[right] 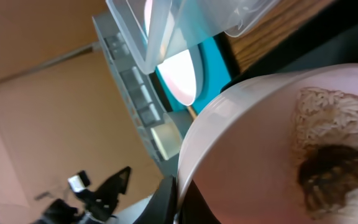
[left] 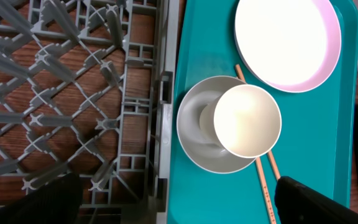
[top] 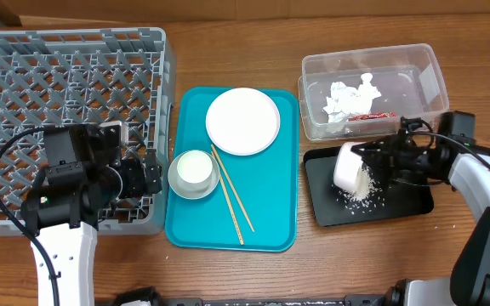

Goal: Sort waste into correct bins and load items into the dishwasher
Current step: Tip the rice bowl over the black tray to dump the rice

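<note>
Right tool (top: 379, 159) pinches a small whitish bowl (top: 350, 167), tipped steeply on its side over the shallow black rectangular tray (top: 411, 204) directly beneath it. Loose white rice grains (top: 360, 195) lie scattered on that tray under the bowl's lip. The wrist view shows more rice and a dark brown food lump (right: 334, 177) clinging to the bowl's inner wall.

The step in hand looks like emptying this bowl, and I judge it only partly done. To do it well, the bowl probably needs a fuller tilt, mouth right down. A gentle shake or a light tap of the rim on the tray may also help, since sticky rice may not drop by tilt alone. Keeping the bowl low and over the tray's middle should stop grains bouncing onto the wooden worktop (top: 228, 276).

Just beyond the tool stands the clear plastic rectangular tub (top: 424, 64). It holds a crumpled white paper napkin (top: 345, 95) and a small red-and-white wrapper (top: 371, 115), so the food should not go there.

Left tool (left: 178, 186) has its fingers spread and holds nothing. It hovers over the line where the large grey plastic dish rack (top: 24, 51) meets the teal serving tray (top: 270, 229). Just ahead of it on the teal tray, a small white cup (left: 247, 120) sits nested in a second small bowl (left: 194, 134). A round white plate (top: 242, 121) and two thin wooden chopsticks (top: 232, 195) lie alongside. None of these is in the rack yet.
</note>
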Controlling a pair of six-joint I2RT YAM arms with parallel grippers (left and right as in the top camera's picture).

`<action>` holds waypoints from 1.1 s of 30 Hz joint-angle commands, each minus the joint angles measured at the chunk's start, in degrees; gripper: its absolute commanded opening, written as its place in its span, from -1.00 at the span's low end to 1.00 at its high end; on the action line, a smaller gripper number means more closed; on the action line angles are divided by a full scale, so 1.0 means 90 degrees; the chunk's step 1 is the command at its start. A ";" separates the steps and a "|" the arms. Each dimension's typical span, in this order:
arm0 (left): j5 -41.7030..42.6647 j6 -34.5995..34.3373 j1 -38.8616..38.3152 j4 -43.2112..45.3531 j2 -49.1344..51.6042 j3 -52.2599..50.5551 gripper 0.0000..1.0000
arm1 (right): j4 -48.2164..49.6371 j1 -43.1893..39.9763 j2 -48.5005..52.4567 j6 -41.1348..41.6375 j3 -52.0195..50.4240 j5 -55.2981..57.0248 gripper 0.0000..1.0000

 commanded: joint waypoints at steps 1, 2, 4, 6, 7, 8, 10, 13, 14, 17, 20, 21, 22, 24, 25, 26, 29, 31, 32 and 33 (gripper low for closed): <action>0.0075 0.0073 0.0032 0.0002 0.0034 0.0138 0.99 | 0.0049 -0.0199 -0.0032 0.0539 -0.0024 -0.0685 -0.92; 0.0075 0.0073 0.0032 0.0000 0.0032 0.0138 1.00 | 0.0068 -0.0253 -0.0032 0.0627 -0.0024 -0.0797 -0.92; 0.0075 0.0073 0.0032 0.0000 0.0032 0.0138 0.99 | 0.0095 -0.0347 -0.0032 0.0653 -0.0024 -0.1052 -0.92; 0.0075 0.0073 0.0032 0.0002 0.0032 0.0138 0.99 | 0.0141 -0.0432 -0.0032 0.0651 -0.0024 -0.1384 -0.92; 0.0073 0.0073 0.0032 0.0002 0.0032 0.0138 1.00 | 0.0197 -0.0459 -0.0032 0.0648 -0.0024 -0.1532 -0.92; 0.0075 0.0073 0.0032 0.0002 0.0034 0.0138 1.00 | 0.0284 -0.0488 -0.0032 0.0646 -0.0024 -0.1727 -0.92; 0.0075 0.0073 0.0032 0.0002 0.0034 0.0138 1.00 | 0.0418 -0.0498 -0.0032 0.0648 -0.0022 -0.2016 -0.92; 0.0073 0.0073 0.0032 0.0000 0.0032 0.0138 1.00 | 0.0631 -0.0498 -0.0032 0.0648 -0.0024 -0.2492 -0.92; 0.0073 0.0073 0.0032 0.0000 0.0034 0.0138 0.99 | 0.0665 -0.0498 -0.0032 0.0648 -0.0022 -0.2657 -0.92; 0.0073 0.0073 0.0032 0.0002 0.0032 0.0138 1.00 | 0.0680 -0.0498 -0.0034 0.0656 -0.0022 -0.2817 -0.92; 0.0073 0.0073 0.0032 0.0002 0.0032 0.0138 1.00 | 0.0682 -0.0498 -0.0034 0.0653 -0.0022 -0.2817 -0.92; 0.0073 0.0073 0.0032 0.0000 0.0034 0.0138 0.99 | 0.0682 -0.0498 -0.0032 0.0656 -0.0022 -0.2817 -0.92; 0.0073 0.0073 0.0032 -0.0002 0.0034 0.0138 0.99 | 0.0680 -0.0498 -0.0032 0.0653 -0.0022 -0.2817 -0.92; 0.0073 0.0073 0.0032 -0.0002 0.0034 0.0138 1.00 | 0.0680 -0.0498 -0.0032 0.0656 -0.0022 -0.2817 -0.92; 0.0073 0.0073 0.0032 -0.0002 0.0034 0.0138 1.00 | 0.0680 -0.0498 -0.0032 0.0656 -0.0022 -0.2817 -0.92; 0.0073 0.0073 0.0032 -0.0002 0.0032 0.0138 1.00 | 0.0680 -0.0498 -0.0032 0.0656 -0.0022 -0.2817 -0.92; 0.0073 0.0073 0.0032 -0.0002 0.0032 0.0138 1.00 | 0.0682 -0.0498 -0.0032 0.0750 -0.0022 -0.2817 -0.92; 0.0073 0.0073 0.0032 -0.0005 0.0032 0.0138 1.00 | 0.0685 -0.0529 -0.0032 0.0913 -0.0022 -0.2817 -0.92; 0.0073 0.0073 0.0032 -0.0007 0.0032 0.0138 1.00 | 0.0695 -0.0559 -0.0032 0.1005 -0.0022 -0.2817 -0.92; 0.0073 0.0073 0.0032 -0.0012 0.0032 0.0138 0.99 | 0.0702 -0.0629 -0.0032 0.1161 -0.0022 -0.2817 -0.92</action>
